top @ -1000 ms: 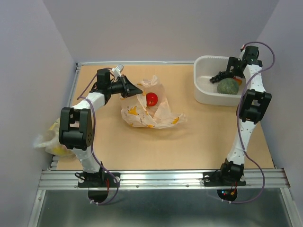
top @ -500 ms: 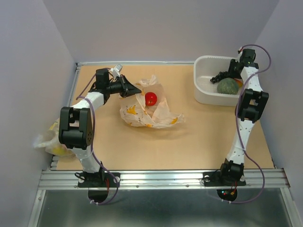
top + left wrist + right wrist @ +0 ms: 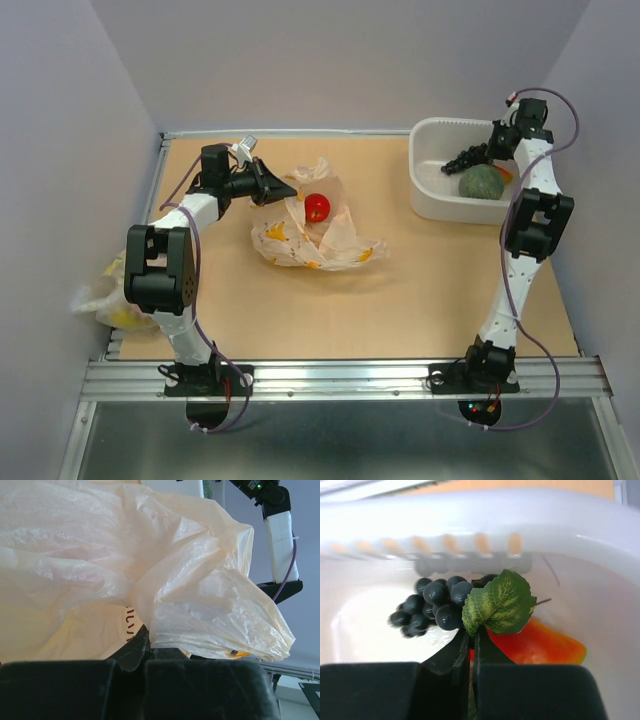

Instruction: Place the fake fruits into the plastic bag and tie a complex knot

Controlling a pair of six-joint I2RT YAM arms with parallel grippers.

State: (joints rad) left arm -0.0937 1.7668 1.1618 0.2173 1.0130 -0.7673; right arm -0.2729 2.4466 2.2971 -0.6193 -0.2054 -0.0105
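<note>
1. Tabletop [image 3: 400, 300]: one tan board. It carries every item below except item 4.
2. Plastic bag [image 3: 320, 240]: thin, crinkled cream-white film with orange-yellow prints. It lies left of centre on the tabletop, mouth gaping upward, loose sheet spread toward the right.
3. Tub [image 3: 428, 190]: white, rigid, at the far right corner of the tabletop.
4. Second bag [image 3: 100, 295]: pale, with something yellow inside, bunched at the left edge beside my left arm.
5. Green fruit [image 3: 482, 183]: round and mottled, resting in the tub.
6. Left claw [image 3: 145, 647]: clenched on a fold at the plastic bag's far-left edge. The film drapes over my fingers.
7. Right claw [image 3: 472, 640]: inside the tub, clenched on the stem end of the grape bunch [image 3: 432, 607]. The dark berries sit left of my fingertips.
8. Orange slice [image 3: 540, 647]: a wedge in the tub, just right of my right claw's tips.
9. Red fruit [image 3: 317, 207]: small, round and glossy, sitting in the plastic bag's open mouth.
10. Leaf [image 3: 502, 602]: green with yellow veins, on the grape bunch directly above my fingertips.
11. Lettering [image 3: 129, 625]: dark reddish marks on an inner fold of the plastic bag, partly hidden and unreadable.
</note>
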